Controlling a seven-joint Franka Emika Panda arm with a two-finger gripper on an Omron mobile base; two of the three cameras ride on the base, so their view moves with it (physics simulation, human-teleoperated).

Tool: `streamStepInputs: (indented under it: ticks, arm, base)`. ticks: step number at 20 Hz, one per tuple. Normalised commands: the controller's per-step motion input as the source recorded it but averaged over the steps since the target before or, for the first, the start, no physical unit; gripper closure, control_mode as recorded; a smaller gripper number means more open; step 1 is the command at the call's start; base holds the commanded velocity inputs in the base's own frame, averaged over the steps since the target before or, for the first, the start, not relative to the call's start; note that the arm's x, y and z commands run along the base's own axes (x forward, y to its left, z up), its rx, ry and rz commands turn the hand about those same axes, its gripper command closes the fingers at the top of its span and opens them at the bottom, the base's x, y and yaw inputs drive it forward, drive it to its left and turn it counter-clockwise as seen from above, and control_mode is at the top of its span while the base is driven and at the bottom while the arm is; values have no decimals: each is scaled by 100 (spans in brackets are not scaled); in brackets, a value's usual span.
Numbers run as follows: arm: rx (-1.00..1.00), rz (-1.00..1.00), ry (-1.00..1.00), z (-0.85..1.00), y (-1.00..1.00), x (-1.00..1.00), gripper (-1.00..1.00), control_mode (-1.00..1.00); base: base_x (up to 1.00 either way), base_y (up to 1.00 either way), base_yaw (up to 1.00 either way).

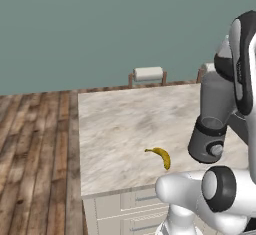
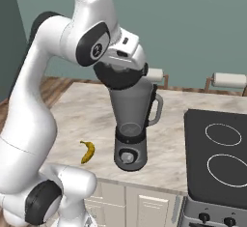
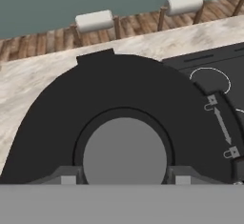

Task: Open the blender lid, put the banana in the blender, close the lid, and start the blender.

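Hand view looks straight down onto the blender lid (image 3: 143, 99), a big black disc with a grey knob (image 3: 125, 154) in the middle. The hand (image 3: 125, 179) has one fingertip (image 3: 68, 178) on each side of that knob, right up against it, so it's pinching the knob as far as I can see. The lid also has a little lock/unlock arrow marking near its edge.

From the right base view, the blender (image 2: 131, 124) stands upright on the marble surface (image 2: 87, 115), smoky jar on a dark round base with a dial at the front and a handle pointing toward the stove (image 2: 217, 158). The lid sits at the jar's mouth under the robot's wrist, so it looks on, though the wrist blocks most of it and I can't tell if it's fully seated.

The banana (image 2: 87, 151) lies flat on the surface, to the left of the blender base in that view, near but not touching. In the left base view it's in the open near the front edge of the surface.

Two paper towel rolls (image 3: 94, 21) stand on holders on the floor, beyond the far edge of the surface.
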Motion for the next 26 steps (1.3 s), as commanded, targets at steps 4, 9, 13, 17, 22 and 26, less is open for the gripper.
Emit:
streamStepInputs:
  ticks: [4, 9, 13, 17, 22, 26]
  arm:
    - [0, 1, 0, 0, 83, -74, 100, -100]
    - [0, 0, 1, 0, 99, -66, 100, -100]
    - [0, 0, 4, 0, 100, -42, 100, -100]
    - [0, 0, 9, -5, 100, -11, 100, -100]
    - [0, 0, 16, -22, 100, 4, 100, -100]
    - [0, 4, 18, -72, 85, 37, 100, -100]
  base:
    - [0, 0, 0]
    - [0, 0, 0]
    - [0, 0, 0]
    - [0, 0, 0]
    - [0, 0, 0]
    - [0, 0, 0]
